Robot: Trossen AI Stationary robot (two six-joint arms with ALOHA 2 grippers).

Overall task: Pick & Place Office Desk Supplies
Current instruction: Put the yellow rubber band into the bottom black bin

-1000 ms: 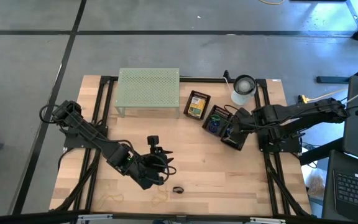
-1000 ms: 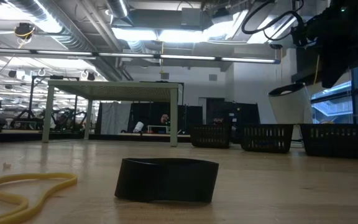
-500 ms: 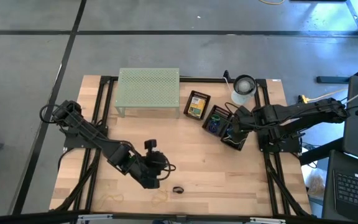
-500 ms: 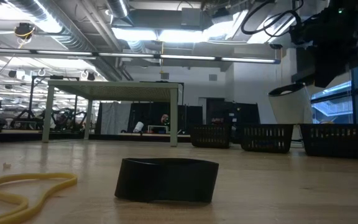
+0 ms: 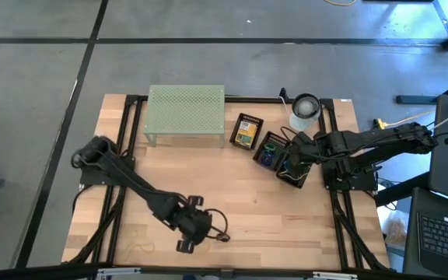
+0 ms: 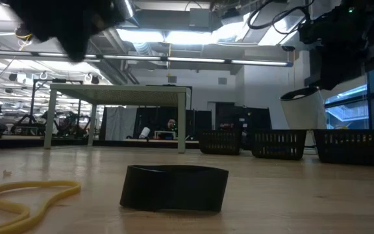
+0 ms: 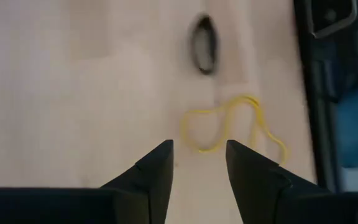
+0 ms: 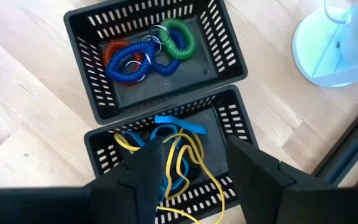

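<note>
My left fingers point(image 7: 199, 163) hang parted over the table point(image 7: 73, 93), lined up on the yellow rubber band point(image 7: 232, 124). My right fingers point(image 8: 191, 163), spread and empty, hover above the basket point(image 8: 229, 115) holding sorted bands.

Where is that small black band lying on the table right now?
In the high view the black band lies near the table's front edge, just right of the left gripper, beside a yellow rubber band.

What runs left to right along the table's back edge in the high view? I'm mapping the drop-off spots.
Pale green perforated rack → basket with the yellow box → basket of coiled bands → white cup.
</note>
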